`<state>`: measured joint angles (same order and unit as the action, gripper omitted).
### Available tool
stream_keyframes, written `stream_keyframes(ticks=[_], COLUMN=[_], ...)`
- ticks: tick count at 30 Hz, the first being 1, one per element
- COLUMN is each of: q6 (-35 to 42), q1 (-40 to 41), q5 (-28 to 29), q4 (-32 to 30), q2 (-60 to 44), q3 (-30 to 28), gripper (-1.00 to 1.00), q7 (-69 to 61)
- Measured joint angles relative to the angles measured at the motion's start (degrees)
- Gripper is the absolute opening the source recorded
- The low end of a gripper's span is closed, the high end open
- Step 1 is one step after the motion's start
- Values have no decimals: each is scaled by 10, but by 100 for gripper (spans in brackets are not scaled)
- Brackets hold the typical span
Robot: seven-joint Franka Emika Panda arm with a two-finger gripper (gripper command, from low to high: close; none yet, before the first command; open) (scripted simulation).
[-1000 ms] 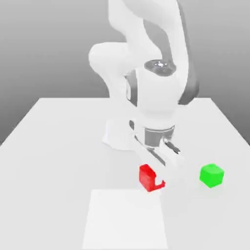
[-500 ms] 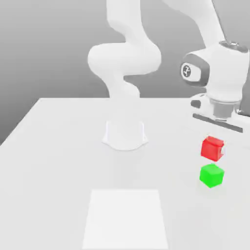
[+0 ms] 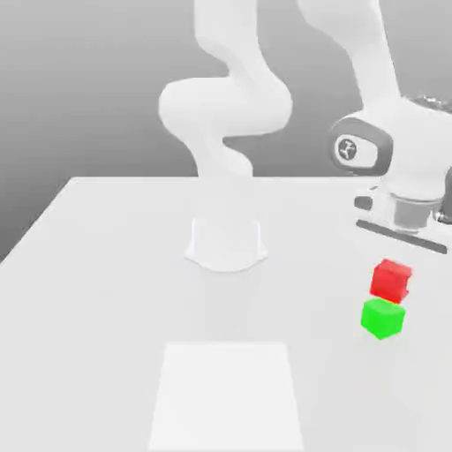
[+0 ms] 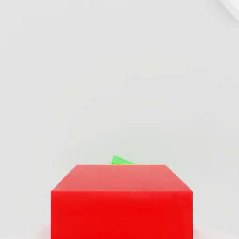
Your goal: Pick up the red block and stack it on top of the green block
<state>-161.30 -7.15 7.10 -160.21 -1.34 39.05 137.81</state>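
One red block (image 3: 390, 281) hangs directly above one green block (image 3: 382, 319), clamped in the single gripper (image 3: 395, 275). Pale fingers fade into the white table (image 3: 115, 291), hard to make out; the hand view has the red block hiding most of the green one.

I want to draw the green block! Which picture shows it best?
The exterior view, because you can see the green block below the red block, with its top and sides showing. In the hand view, just a small green bit peeks out past the red block.
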Motion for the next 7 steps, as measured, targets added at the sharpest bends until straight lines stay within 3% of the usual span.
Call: stream_keyframes(ticks=[4,5,7], q6=[-34,-41,-41], q1=[-18,-24,-24], q5=[75,89,89], q4=[-2,-2,-2], q2=[-43,-52,-52], q3=[-32,-40,-40], gripper=[-100,100,100], q7=[53,63,63])
